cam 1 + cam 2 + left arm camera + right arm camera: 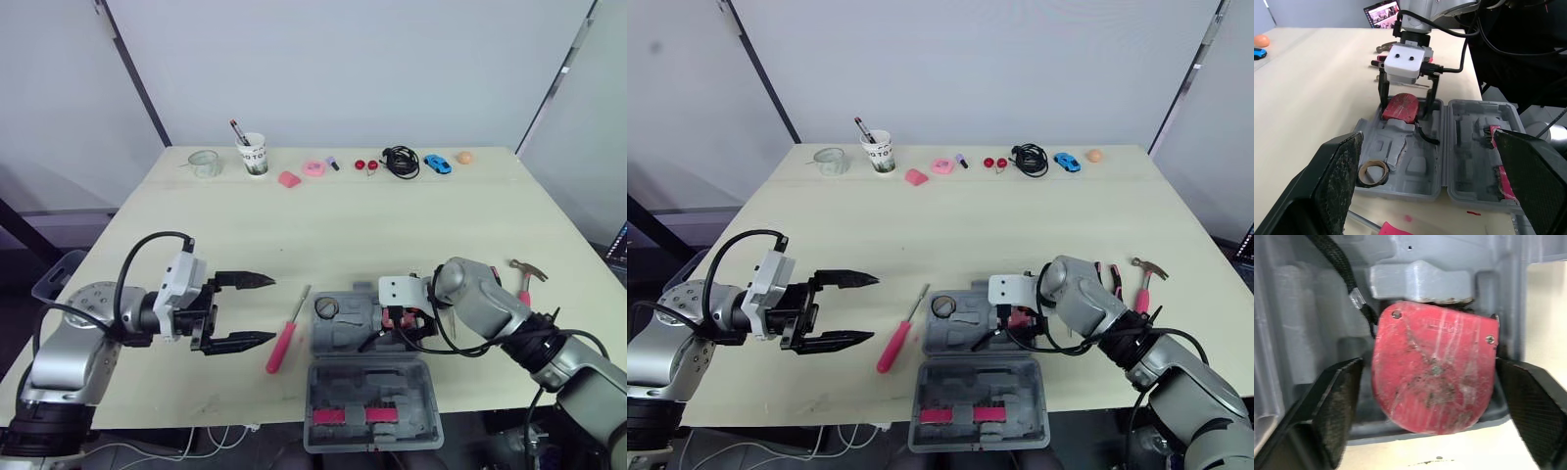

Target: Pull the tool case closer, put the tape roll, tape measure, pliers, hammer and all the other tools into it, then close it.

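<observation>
Inside the tool case (1415, 169), tape measure (1432, 377)

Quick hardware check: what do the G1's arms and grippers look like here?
Left arm and right arm are rounded silver-grey shells with black joints. Each wrist carries a white boxy camera housing; the right one shows two small dark screw holes. Black cables loop loosely at both wrists. The left gripper and right gripper each have two black tapered fingers with rough, grainy inner pads.

Lab: pale table (343, 225), white partitions (343, 59)
</observation>
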Available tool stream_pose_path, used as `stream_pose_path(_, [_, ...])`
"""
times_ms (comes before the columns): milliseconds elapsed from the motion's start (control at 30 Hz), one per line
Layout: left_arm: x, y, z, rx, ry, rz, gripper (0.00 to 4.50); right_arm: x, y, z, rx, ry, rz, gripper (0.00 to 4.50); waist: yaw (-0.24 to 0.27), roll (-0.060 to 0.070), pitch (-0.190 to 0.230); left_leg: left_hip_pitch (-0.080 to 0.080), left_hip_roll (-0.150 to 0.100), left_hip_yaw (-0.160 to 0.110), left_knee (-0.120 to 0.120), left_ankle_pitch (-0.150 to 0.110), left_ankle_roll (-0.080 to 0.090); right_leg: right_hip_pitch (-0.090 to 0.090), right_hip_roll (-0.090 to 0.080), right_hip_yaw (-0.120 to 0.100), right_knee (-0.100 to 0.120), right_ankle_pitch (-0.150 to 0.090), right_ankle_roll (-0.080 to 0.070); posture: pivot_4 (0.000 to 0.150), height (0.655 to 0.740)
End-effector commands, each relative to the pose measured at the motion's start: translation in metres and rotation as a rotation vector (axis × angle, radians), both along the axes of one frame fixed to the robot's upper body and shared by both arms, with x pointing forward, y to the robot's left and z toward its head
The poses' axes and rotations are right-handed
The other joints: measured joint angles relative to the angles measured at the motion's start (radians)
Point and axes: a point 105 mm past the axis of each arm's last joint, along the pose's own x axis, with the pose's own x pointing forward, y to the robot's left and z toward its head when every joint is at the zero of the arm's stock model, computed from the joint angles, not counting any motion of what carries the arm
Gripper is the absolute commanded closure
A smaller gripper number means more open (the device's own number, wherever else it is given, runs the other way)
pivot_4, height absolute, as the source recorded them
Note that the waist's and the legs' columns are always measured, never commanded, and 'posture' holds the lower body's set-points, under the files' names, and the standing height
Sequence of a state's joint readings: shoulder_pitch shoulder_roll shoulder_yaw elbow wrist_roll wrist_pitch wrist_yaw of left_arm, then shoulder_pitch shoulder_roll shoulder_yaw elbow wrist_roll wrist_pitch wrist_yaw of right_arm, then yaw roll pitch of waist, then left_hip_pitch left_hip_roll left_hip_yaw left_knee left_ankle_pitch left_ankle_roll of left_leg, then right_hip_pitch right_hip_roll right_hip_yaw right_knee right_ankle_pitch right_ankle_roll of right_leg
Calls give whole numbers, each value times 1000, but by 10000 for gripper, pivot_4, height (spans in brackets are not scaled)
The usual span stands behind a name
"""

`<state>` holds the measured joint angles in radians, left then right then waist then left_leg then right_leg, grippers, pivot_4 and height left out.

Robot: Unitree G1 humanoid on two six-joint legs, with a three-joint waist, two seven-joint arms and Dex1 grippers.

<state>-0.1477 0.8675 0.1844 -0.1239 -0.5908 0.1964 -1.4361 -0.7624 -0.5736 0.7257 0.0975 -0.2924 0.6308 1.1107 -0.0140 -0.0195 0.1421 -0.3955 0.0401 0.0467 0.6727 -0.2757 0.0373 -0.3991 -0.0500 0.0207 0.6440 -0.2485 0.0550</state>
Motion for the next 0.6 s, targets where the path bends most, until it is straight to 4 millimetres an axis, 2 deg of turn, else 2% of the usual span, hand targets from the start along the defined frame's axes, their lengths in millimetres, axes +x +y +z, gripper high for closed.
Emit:
stream_pose_path(33, [-3,-4,4,1,-28,-24,0,5,-4,12,15,-53,-23,265,0,0,0,0,0,0,0,0,0,0,0,0,0,0,0,1500,7400])
stream_pose_path(367, [-4,-7,2,-7,-25,-36,0,7,-13,38,63,-148,-57,265,1,0,0,-1,0,0,0,0,0,-1,0,0,0,0,0,1500,7400])
stream_pose_path(600, [-3,-6,2,-6,-26,-39,0,-9,-17,48,132,-118,-71,265,3,1,0,-1,0,0,0,0,0,-1,0,0,0,0,0,1500,7400])
